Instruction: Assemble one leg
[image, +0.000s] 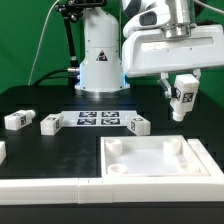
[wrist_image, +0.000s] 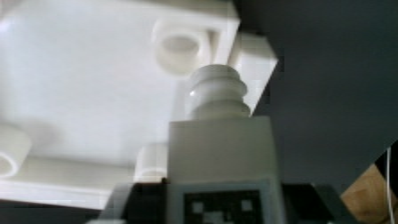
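Note:
My gripper (image: 181, 97) is shut on a small white leg (image: 182, 101) with a black-and-white tag, held in the air above the table at the exterior view's right. In the wrist view the leg (wrist_image: 222, 135) points away from the fingers, its stepped peg end over the edge of the large white square panel (wrist_image: 89, 90). The panel (image: 160, 160) lies flat at the front right of the exterior view, with round sockets in its corners (image: 117, 148). One socket (wrist_image: 178, 47) shows just beside the peg tip in the wrist view.
Three more legs lie on the black table: one (image: 18, 119) at the exterior view's left, one (image: 50, 124) next to it, one (image: 136, 125) near the middle. The marker board (image: 98, 119) lies between them. A white border wall (image: 60, 188) runs along the front.

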